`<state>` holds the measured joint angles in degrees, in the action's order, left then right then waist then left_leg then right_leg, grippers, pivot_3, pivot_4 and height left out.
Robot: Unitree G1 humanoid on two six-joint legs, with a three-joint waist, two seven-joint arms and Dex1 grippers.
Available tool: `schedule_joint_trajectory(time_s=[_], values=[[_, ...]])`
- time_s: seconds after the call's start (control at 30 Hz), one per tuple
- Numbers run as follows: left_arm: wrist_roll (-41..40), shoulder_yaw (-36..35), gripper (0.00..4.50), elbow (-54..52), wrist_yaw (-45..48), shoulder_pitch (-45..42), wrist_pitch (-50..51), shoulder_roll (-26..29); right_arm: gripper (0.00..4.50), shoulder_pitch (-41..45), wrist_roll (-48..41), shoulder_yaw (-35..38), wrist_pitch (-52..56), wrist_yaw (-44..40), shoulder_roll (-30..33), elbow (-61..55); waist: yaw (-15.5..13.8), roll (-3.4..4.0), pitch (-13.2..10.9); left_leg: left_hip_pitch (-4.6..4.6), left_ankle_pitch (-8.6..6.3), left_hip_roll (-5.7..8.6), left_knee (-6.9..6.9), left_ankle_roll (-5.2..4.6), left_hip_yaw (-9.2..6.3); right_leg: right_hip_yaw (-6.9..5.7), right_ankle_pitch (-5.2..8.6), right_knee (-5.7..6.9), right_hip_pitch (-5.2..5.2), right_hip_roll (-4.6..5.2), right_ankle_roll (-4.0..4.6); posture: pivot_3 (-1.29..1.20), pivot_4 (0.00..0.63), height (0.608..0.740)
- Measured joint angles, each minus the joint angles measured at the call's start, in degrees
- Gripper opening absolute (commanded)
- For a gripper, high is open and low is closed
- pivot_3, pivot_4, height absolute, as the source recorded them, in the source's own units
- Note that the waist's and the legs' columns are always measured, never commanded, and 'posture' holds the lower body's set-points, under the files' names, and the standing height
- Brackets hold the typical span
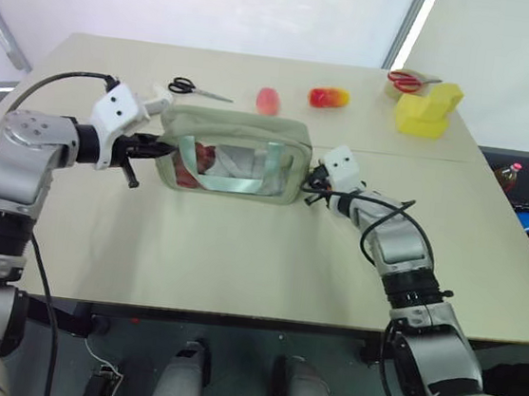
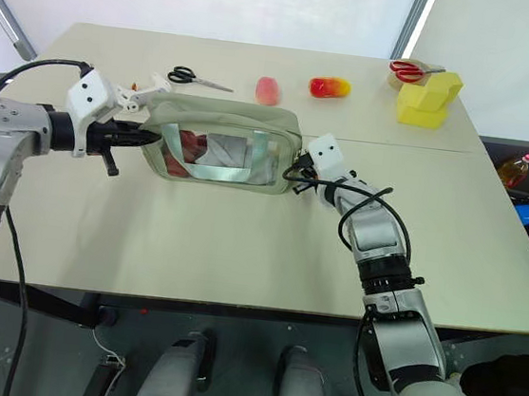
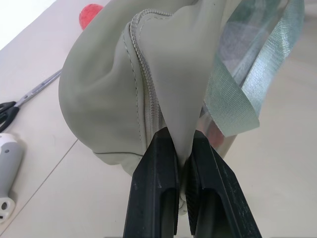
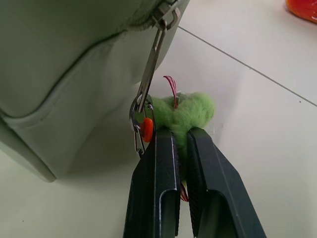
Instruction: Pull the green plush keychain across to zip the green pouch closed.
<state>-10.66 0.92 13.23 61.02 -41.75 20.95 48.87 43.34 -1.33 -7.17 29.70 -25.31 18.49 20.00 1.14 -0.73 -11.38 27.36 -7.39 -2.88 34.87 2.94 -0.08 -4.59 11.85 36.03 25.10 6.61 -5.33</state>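
Beige desk (image 1: 239,252): pale sage-green boxy fabric pouch (image 1: 236,152) stands mid-desk. Left claw (image 3: 183,163) pinches the pouch's end fabric. Right claw (image 4: 179,148) pinches the fuzzy bright-green plush keychain (image 4: 185,111), clipped to the zipper pull at the pouch's opposite end

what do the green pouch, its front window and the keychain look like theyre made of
Green pouch: soft matte fabric, probably woven, with stitched seams and folds where the left gripper pinches it.
Front window: clear, glossy plastic film, contents visible through it.
Green plush keychain: fuzzy felt-like fibre on a shiny metal clasp, held by the right gripper.
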Motion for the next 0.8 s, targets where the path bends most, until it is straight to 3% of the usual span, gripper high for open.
schedule_joint_trajectory(time_s=[0.13, 0.17, 0.2, 0.3, 0.4, 0.43, 0.53, 0.67, 0.8], values=[[0.0, 0.0, 0.0, 0.02, -0.11, 0.0, -0.02, 0.0, 0.06, 1.33, -3.05, 3.66, 2.6, -1.1, -0.08, -0.03, -0.02, 0.0, 0.0, 0.0, 0.0, 0.0, 0.0, 0.0, 0.0, 0.0, -0.01, 0.0, 0.0, 0.0, 0.0, 0.0, 0.15, 0.74], [0.0, 0.0, 0.0, 0.03, -0.14, 0.0, -0.02, 0.0, 0.78, 1.98, -4.47, 5.03, 3.84, -1.52, -0.02, -0.16, -0.03, 0.01, 0.0, 0.0, 0.0, 0.0, 0.0, 0.0, 0.01, 0.0, -0.01, 0.0, 0.01, 0.0, 0.0, 0.0, 0.15, 0.74], [0.0, 0.0, 0.0, 0.04, -0.15, 0.0, -0.02, 0.0, 1.15, 2.69, -5.89, 6.31, 5.32, -2.11, 0.13, -0.65, -0.05, 0.01, 0.0, 0.0, 0.0, 0.0, 0.0, 0.0, 0.0, 0.0, -0.01, 0.0, 0.0, 0.0, 0.0, 0.0, 0.15, 0.74], [-0.02, -0.03, 1.07, 0.3, -0.16, -0.14, 0.06, 0.03, 2.58, 4.1, -9.9, 7.73, 10.35, -6.74, 3.46, -4.91, -0.23, 0.03, -0.02, 0.02, 0.0, 0.0, -0.01, 0.0, 0.0, 0.0, 0.0, -0.01, 0.02, 0.0, 0.01, 0.0, 0.15, 0.74], [-1.0, -0.25, 2.56, 1.51, 0.78, -0.51, 1.91, 0.64, 4.23, 5.03, -12.95, 7.5, 14.99, -14.36, 12.02, -10.85, -0.6, 0.05, -0.03, 0.11, -0.01, 0.0, -0.01, 0.01, 0.0, 0.0, 0.02, -0.08, 0.08, 0.02, 0.01, 0.0, 0.15, 0.74], [-1.41, -0.75, 3.07, 2.04, 1.16, -0.8, 2.57, 0.9, 4.5, 5.21, -13.87, 7.45, 16.26, -17.05, 14.98, -12.49, -0.69, 0.05, -0.03, 0.13, -0.01, 0.0, -0.03, 0.01, 0.0, 0.0, 0.02, -0.12, 0.07, 0.02, 0.01, 0.0, 0.15, 0.74], [-3.03, -2.9, 4.49, 3.03, 2.8, -1.96, 4.19, 3.17, 4.5, 5.4, -17.67, 7.59, 20.5, -25.43, 23.78, -17.5, -0.54, 0.04, -0.03, 0.13, -0.03, 0.0, -0.11, 0.03, 0.02, -0.01, 0.02, -0.4, 0.01, 0.03, 0.02, 0.0, 0.15, 0.74], [-7.46, -5.57, 4.49, 1.75, 5.43, -3.15, 9.42, 5.05, 4.5, 6.84, -24.47, 7.63, 27.93, -32.31, 28.22, -23.23, 0.02, 0.11, -0.07, 0.12, -0.09, -0.01, -0.2, 0.12, 0.06, 0.0, 0.01, -0.54, 0.04, 0.03, 0.01, 0.0, 0.15, 0.74], [-10.17, -8.49, 4.49, 1.37, 6.31, -3.23, 13.74, 8.0, 4.5, 10.45, -30.35, 8.38, 34.31, -33.45, 29.49, -29.38, -0.28, 0.11, -0.07, 0.1, -0.09, -0.02, -0.44, 0.12, 0.05, -0.01, 0.0, -0.61, 0.13, 0.02, 0.02, 0.0, 0.15, 0.74]])
